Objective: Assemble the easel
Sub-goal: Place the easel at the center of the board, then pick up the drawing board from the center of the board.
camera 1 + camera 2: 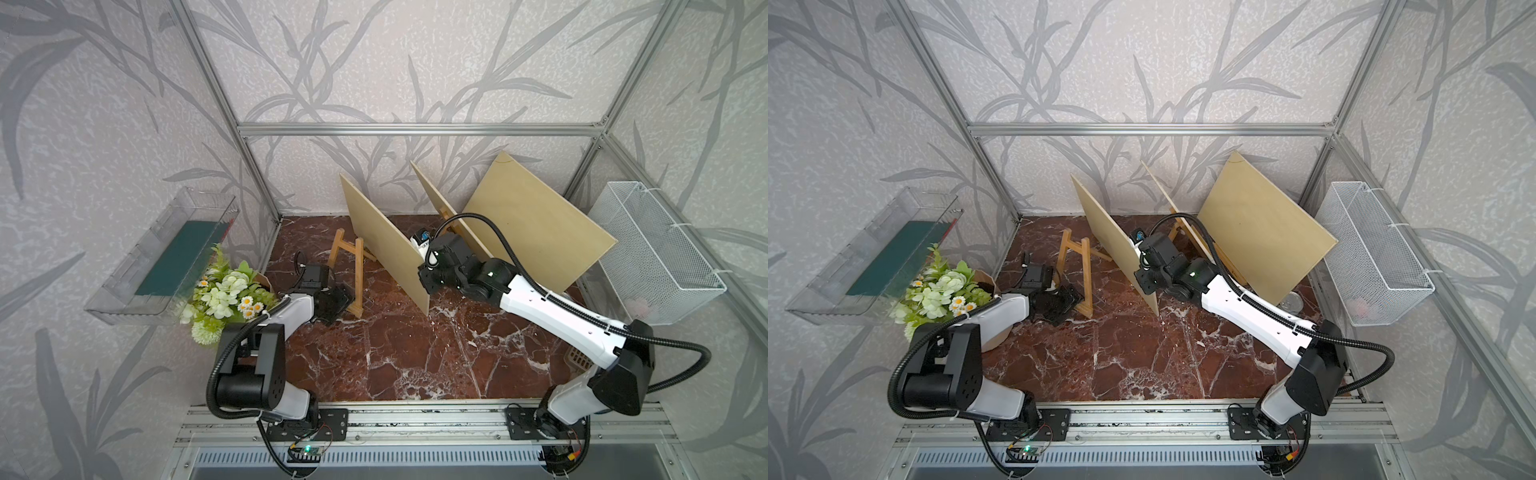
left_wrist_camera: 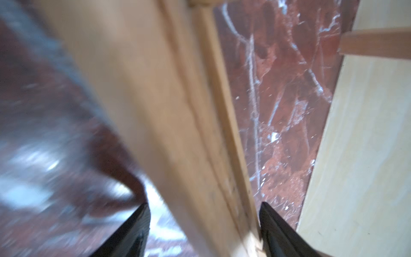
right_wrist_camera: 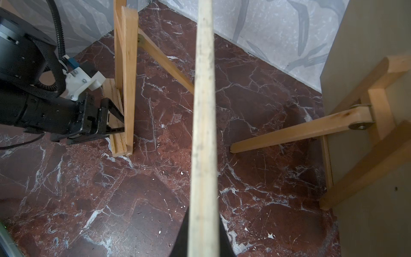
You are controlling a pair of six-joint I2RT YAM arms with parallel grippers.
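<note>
A small wooden easel (image 1: 347, 270) (image 1: 1077, 270) (image 3: 125, 77) stands on the red marble table. My left gripper (image 1: 351, 300) (image 1: 1075, 301) (image 3: 121, 124) (image 2: 204, 204) is low at its front, open. Its jaws straddle one wooden leg near the ledge, with a gap on one side. A thin plywood board (image 1: 382, 241) (image 1: 1113, 237) (image 3: 203, 111) stands on edge beside the easel. My right gripper (image 1: 422, 266) (image 1: 1140, 266) (image 3: 203, 222) is shut on the board's near edge.
A second easel (image 1: 451, 216) (image 3: 311, 129) at the back right carries a board, and a larger board (image 1: 536, 220) leans behind it. Flowers (image 1: 224, 291) and a clear bin (image 1: 166, 257) are at the left, a white wire basket (image 1: 652, 253) at the right.
</note>
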